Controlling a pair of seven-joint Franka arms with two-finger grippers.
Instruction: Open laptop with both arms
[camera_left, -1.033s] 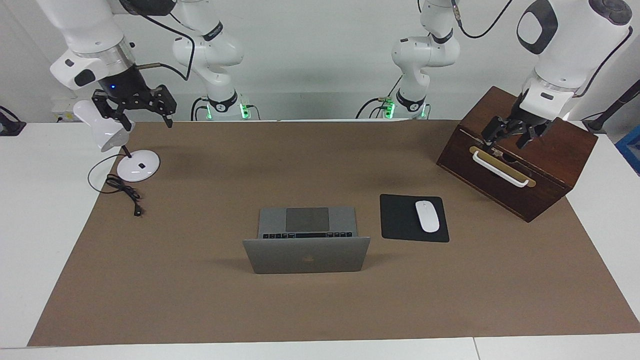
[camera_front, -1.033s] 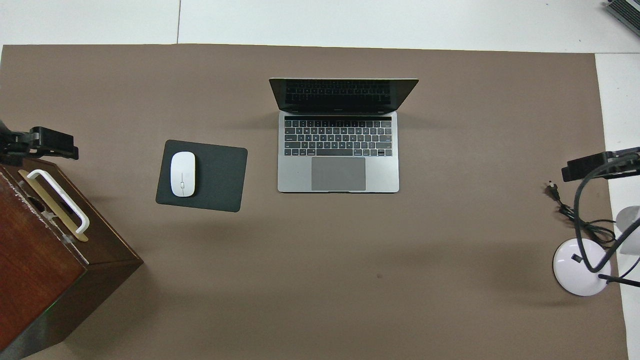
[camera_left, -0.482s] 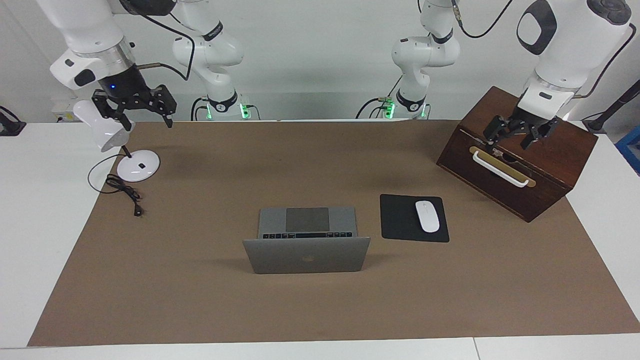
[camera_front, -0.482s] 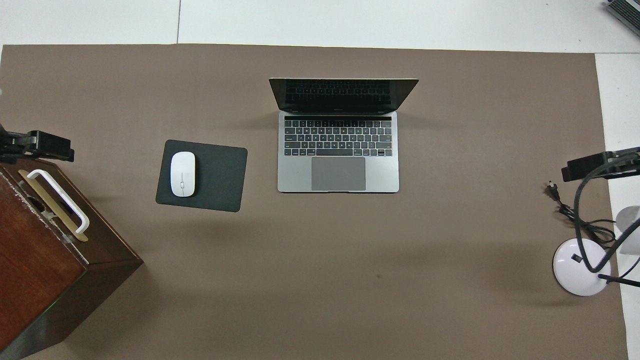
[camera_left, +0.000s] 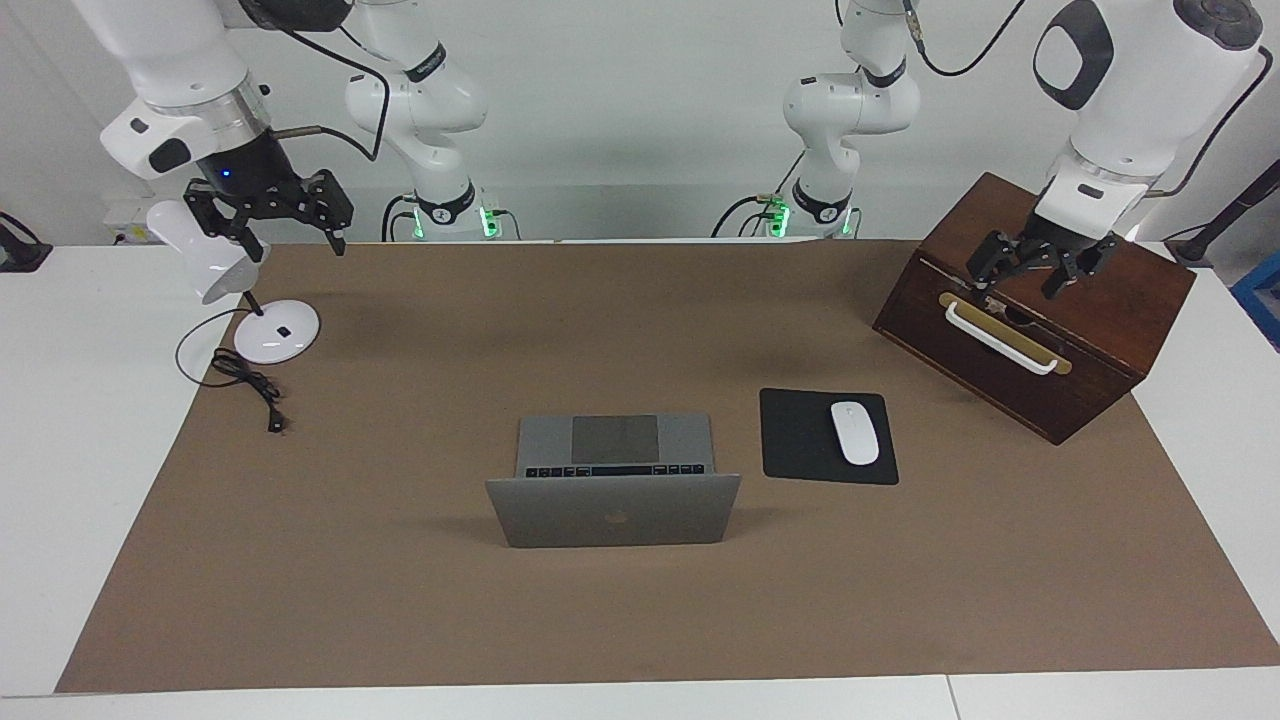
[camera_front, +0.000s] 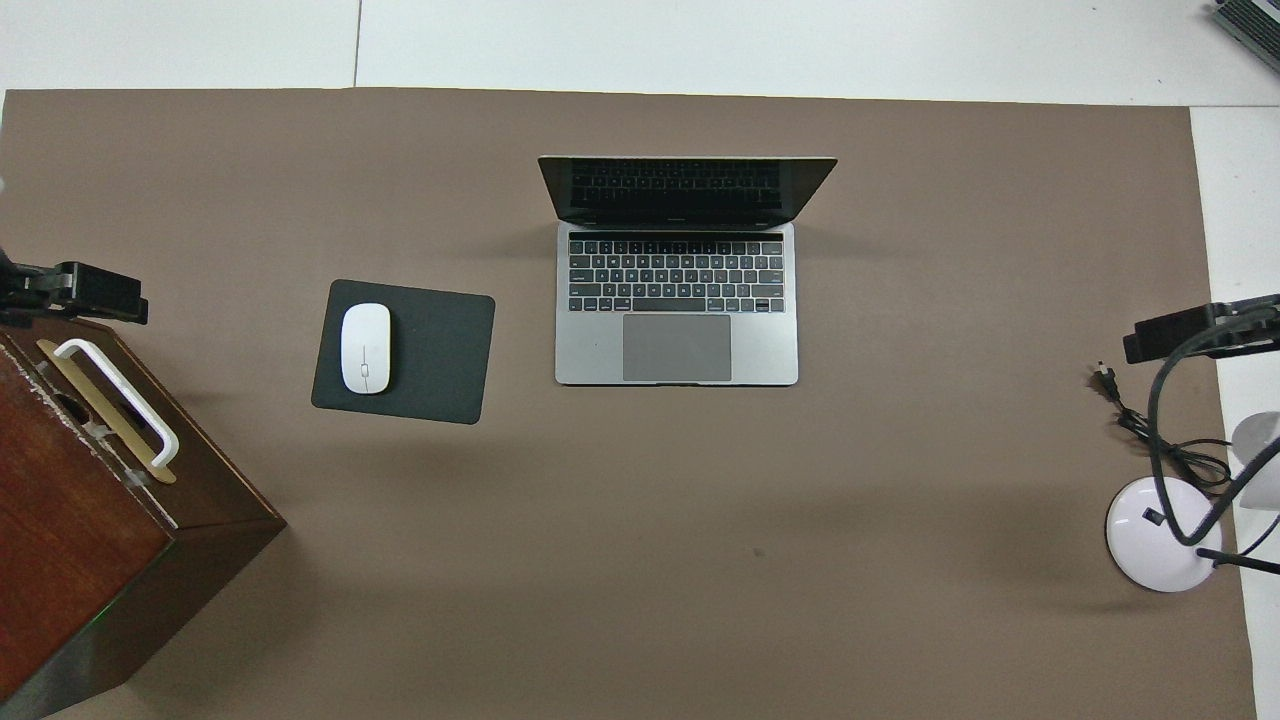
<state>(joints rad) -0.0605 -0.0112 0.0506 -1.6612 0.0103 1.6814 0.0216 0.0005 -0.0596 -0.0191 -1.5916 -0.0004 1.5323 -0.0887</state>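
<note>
The silver-grey laptop (camera_left: 615, 510) stands open in the middle of the brown mat, its lid upright with the apple logo facing the camera. In the overhead view its black keys and grey trackpad (camera_front: 677, 300) show. My left gripper (camera_left: 1022, 278) hangs open and empty over the wooden box, above its white handle; only its edge (camera_front: 85, 291) shows in the overhead view. My right gripper (camera_left: 295, 240) hangs open and empty over the desk lamp at the right arm's end of the table; it also shows in the overhead view (camera_front: 1190, 335). Both grippers are well apart from the laptop.
A black mouse pad (camera_left: 795, 440) with a white mouse (camera_left: 854, 432) lies beside the laptop, toward the left arm's end. A dark wooden box (camera_left: 1000, 370) with a white handle stands there too. A white desk lamp (camera_left: 277, 332) and its black cable (camera_left: 250, 385) sit at the right arm's end.
My left gripper has drawn back slightly over the wooden box. The right gripper and the laptop have not moved.
</note>
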